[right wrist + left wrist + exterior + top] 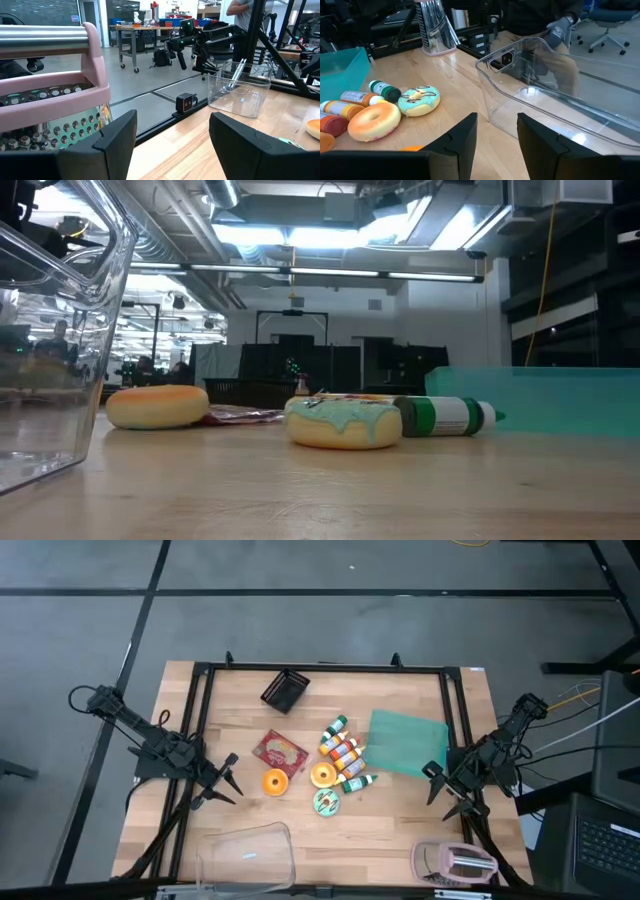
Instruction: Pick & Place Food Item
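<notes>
Nothing is gripped yet, so the step in hand is judged to be the first reach toward a food item. The left claw (pixel 228 780) is parked at the counter's (pixel 400 815) left rail, released and empty, its fingers (pixel 462 142) standing apart in the left wrist view. The right claw (pixel 441 792) waits at the right rail, also released and empty.

The food items are grouped mid-counter. Taking the green-iced donut (pixel 326 802) as the landmark, a plain glazed donut (pixel 323 775) lies just behind it, an orange round item (pixel 276 782) sits to its left, and a row of small bottles (pixel 346 755) is laid just beyond it toward the teal bin (pixel 405 743). A red packet (pixel 279 751) lies behind the orange item. The clear plastic tub (pixel 246 855) stands nearer the front edge, to the left of the iced donut; it is judged one likely drop spot, though the task names none.

For a clean pick, a single item should be chosen and approached from above, with the jaws set across its width. The bottle (pixel 448 416) lying close beside the iced donut, possibly touching it, should be kept clear of, since a low or slanted approach is likely to nudge it. A soft-looking donut is probably best held with light pressure. The lift should be made straight up before any carry.
</notes>
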